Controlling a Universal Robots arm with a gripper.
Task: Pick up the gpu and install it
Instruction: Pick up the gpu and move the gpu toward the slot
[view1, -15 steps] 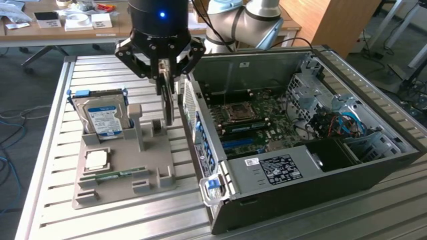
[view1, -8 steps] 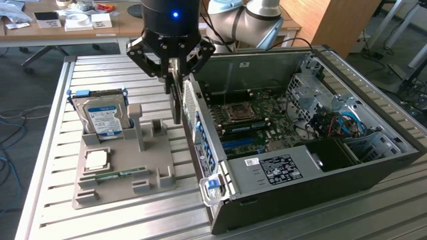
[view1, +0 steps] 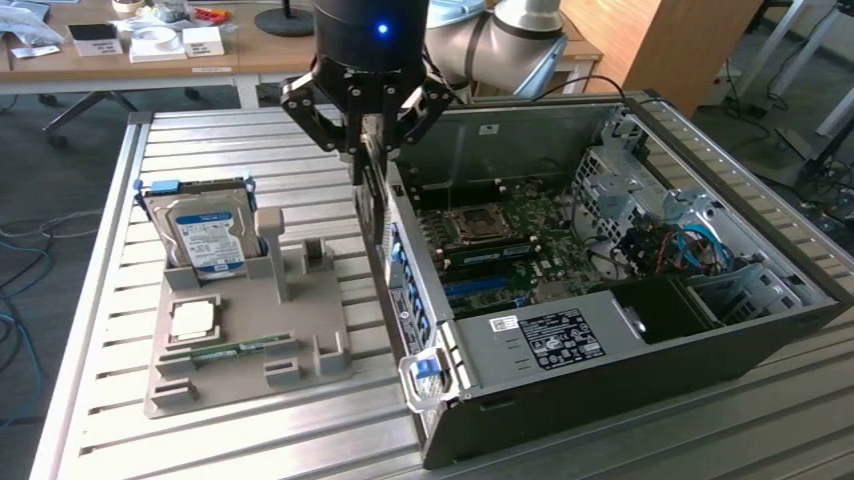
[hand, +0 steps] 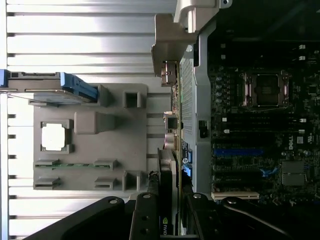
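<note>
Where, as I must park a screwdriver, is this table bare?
The table is bare between the grey tray and its edge nearest the exterior camera, and beyond the hard drive. Crowded: the narrow gap between tray and computer case, near where the end effector holds the gpu.

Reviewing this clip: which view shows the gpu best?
The wrist view: the gpu runs edge-on, close up, clamped between the fingers of the gripper. In the exterior view it is a thin dark strip under the gripper, at the edge of the computer case.
</note>
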